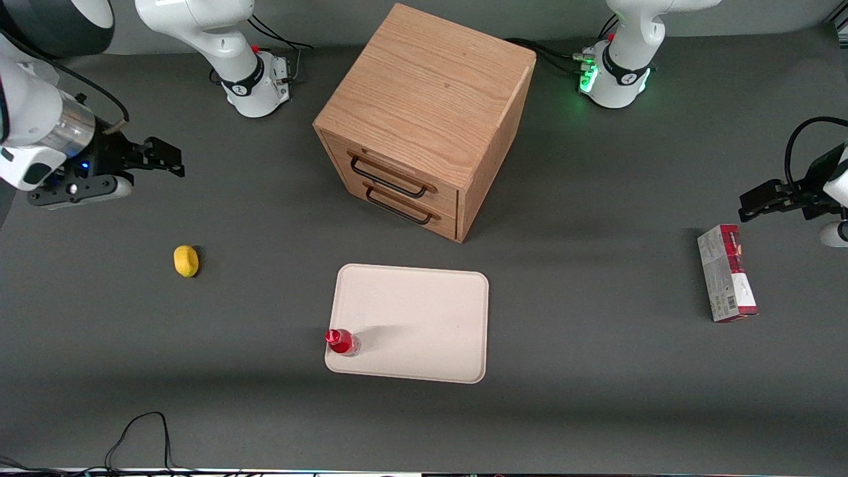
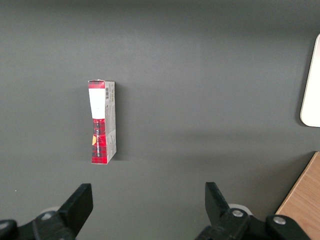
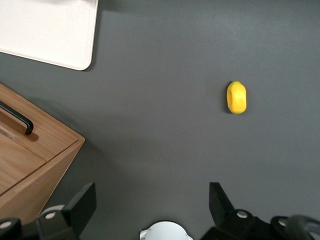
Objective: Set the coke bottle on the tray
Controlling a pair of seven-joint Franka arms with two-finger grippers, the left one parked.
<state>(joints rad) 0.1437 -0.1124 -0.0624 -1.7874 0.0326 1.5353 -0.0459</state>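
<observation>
On the large flat cream tray [image 1: 424, 311] with rounded corners and a low rim, the tiny red coke bottle [image 1: 342, 341] with its red cap stands upright at the corner nearest the front camera, toward the working arm's end, just inside the rim. The tray lies on the dark grey bench [image 1: 596, 397], in front of the wooden two-drawer cabinet [image 1: 424, 119], whose black wire handles face the tray; a strip of bare bench lies between the two.

Well apart from the tray, toward the working arm's end of the bench, the right arm's black two-finger gripper [image 1: 173, 159] hangs above the surface with its jaws apart and nothing between them; the right wrist view shows both fingers [image 3: 82, 205] spread wide over bare bench. A small yellow lemon-like object [image 1: 186, 260] rests on the bench nearer the front camera than the gripper, apart from it and from the tray.

Toward the parked arm's end lies a red-and-white rectangular carton [image 1: 727, 273], flat on its side, well apart from the tray.
</observation>
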